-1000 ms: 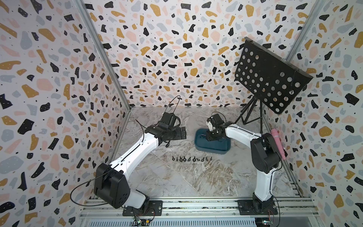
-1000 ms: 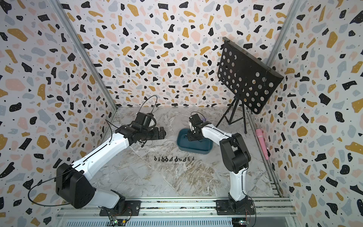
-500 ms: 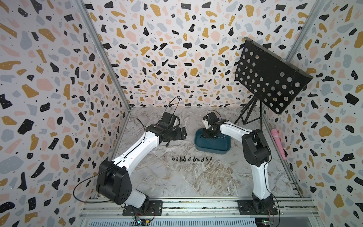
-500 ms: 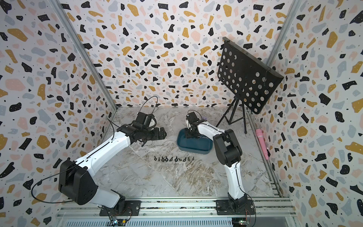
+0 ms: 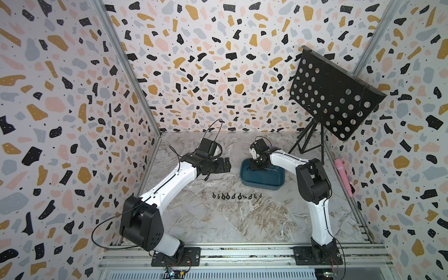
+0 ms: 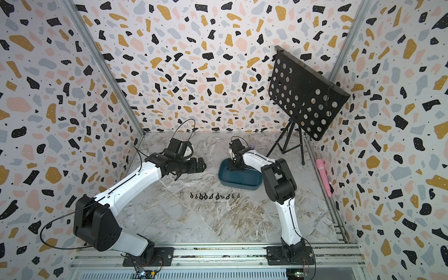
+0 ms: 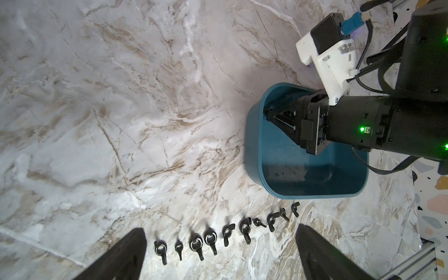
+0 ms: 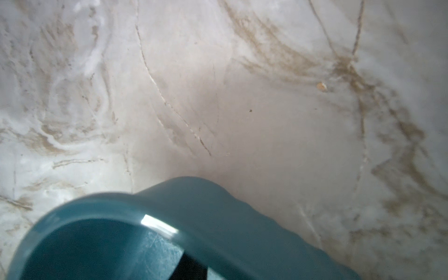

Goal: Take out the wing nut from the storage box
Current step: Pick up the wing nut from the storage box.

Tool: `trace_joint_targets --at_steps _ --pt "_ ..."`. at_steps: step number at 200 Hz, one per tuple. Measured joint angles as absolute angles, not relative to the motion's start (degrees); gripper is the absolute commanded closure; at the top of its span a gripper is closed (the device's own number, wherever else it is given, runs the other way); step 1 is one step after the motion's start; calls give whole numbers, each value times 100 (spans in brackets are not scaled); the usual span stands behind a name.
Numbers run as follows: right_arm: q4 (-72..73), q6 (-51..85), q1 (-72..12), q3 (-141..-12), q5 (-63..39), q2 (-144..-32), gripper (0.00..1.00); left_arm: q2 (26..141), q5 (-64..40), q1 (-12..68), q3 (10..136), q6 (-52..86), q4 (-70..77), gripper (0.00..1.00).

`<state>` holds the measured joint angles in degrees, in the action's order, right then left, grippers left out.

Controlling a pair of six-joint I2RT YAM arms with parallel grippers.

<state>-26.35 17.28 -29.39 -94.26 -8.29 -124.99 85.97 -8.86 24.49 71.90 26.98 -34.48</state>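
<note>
The storage box (image 5: 266,180) is a shallow teal tub on the marble table, seen in both top views (image 6: 242,183). My right gripper (image 5: 255,166) reaches down into its far left corner. In the left wrist view its two fingers come together at the tips (image 7: 266,113) against the box wall (image 7: 253,135); anything between them is hidden. The right wrist view shows only the box rim (image 8: 198,206) and a dark finger (image 8: 191,269). No wing nut shows inside the box. My left gripper (image 5: 226,164) hovers left of the box, open and empty (image 7: 220,230).
Several black wing nuts (image 5: 237,196) lie in a row on the table in front of the box (image 7: 228,232). A black perforated music stand (image 5: 334,97) on a tripod stands at the back right. A pink handled thing (image 5: 343,177) lies along the right wall.
The right arm's elbow has swung in towards the middle and its gripper has gone into the box's far left corner, jaws narrowing. The left gripper has stayed open in about the same place.
</note>
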Motion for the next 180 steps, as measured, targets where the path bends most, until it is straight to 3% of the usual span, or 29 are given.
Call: trace_joint_targets --at_steps 64,103,180 --pt "-2545 1688 -2941 -9319 -764 -12499 78 8597 -910 2443 7190 2700 -3450 0" --pt "-2429 1636 -2954 -9319 -720 -12501 99 8597 -939 2440 7190 2700 -3450 0" --pt "-2226 1664 -2956 -8862 -738 -12160 100 8597 -1028 2440 7190 2705 -3450 0"
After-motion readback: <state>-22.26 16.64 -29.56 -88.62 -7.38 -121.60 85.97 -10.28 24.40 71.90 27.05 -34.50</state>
